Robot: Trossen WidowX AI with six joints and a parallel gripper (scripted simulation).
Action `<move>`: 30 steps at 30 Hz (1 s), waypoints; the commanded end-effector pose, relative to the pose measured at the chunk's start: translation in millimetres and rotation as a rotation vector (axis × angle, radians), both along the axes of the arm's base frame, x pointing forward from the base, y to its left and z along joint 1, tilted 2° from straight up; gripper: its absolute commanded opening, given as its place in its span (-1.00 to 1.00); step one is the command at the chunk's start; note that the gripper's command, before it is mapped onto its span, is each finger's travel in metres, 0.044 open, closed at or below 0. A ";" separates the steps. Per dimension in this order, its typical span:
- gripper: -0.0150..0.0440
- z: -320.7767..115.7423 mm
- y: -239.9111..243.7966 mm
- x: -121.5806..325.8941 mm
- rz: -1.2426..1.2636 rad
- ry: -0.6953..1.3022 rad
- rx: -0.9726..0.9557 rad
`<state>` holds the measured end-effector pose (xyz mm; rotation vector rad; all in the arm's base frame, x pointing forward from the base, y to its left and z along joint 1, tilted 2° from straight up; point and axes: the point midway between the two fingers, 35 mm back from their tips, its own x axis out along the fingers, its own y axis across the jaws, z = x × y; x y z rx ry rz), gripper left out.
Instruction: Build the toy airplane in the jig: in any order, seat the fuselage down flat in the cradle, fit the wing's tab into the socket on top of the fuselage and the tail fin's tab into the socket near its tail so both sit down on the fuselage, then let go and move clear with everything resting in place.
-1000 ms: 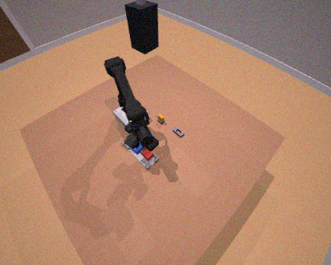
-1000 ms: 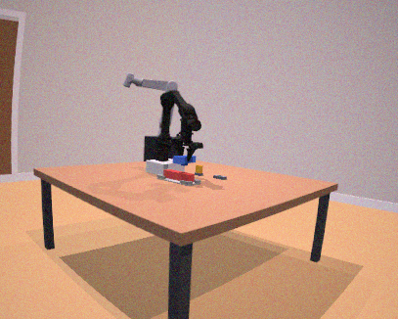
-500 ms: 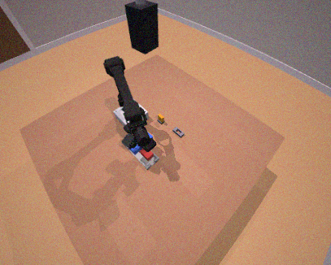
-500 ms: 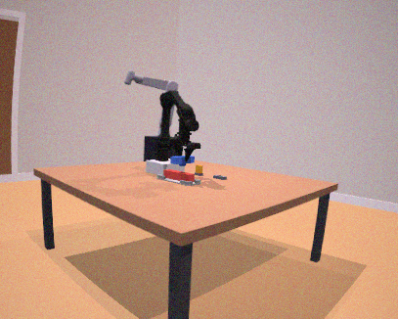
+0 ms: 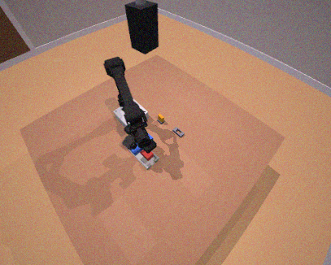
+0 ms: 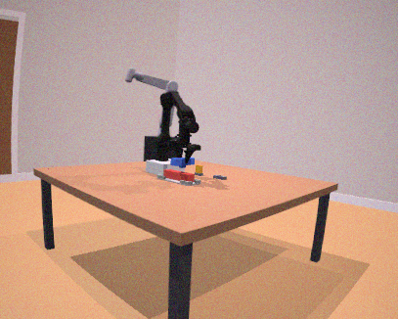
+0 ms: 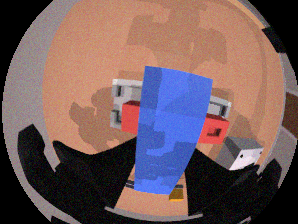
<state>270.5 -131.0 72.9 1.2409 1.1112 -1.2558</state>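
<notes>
The red fuselage (image 5: pixel 147 154) (image 6: pixel 172 174) (image 7: pixel 131 117) lies in the light grey jig (image 5: pixel 149 166) (image 7: pixel 128 83). My gripper (image 5: pixel 139 145) (image 6: pixel 187 159) (image 7: pixel 164 155) is shut on the blue wing (image 5: pixel 135 150) (image 6: pixel 182 161) (image 7: pixel 172 110). The wing is crosswise over the middle of the fuselage, and a gap shows between them in the exterior view. Its tab and the fuselage's top socket are hidden. The fuselage's tail socket shows at the right in the wrist view. The yellow tail fin (image 5: pixel 161 118) (image 6: pixel 199 168) (image 7: pixel 176 194) stands upright in a small dark holder, away from the jig.
An empty dark grey holder (image 5: pixel 178 132) (image 6: pixel 220 177) lies beyond the fin. A light grey block (image 5: pixel 119 115) (image 6: pixel 156 166) (image 7: pixel 245 152) is at the arm's foot, close to the fuselage's tail end. A tall black box (image 5: pixel 142 30) stands behind the arm.
</notes>
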 end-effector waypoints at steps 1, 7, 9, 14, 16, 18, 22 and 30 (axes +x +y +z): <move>0.17 -6.7 0.5 -0.5 -0.005 0.002 0.004; 0.17 -16.4 0.2 -0.1 -0.005 0.002 0.004; 0.17 -19.6 0.1 -0.1 -0.005 0.002 0.004; 0.17 -27.6 -0.1 -0.1 -0.005 0.002 0.004; 0.17 -30.4 -0.1 -0.2 -0.005 0.002 0.004; 0.17 -31.5 -0.1 -0.2 -0.005 0.002 0.004; 0.11 -29.2 -0.6 0.2 -0.002 0.003 0.001; -0.30 -29.2 -0.6 0.2 -0.002 0.003 0.001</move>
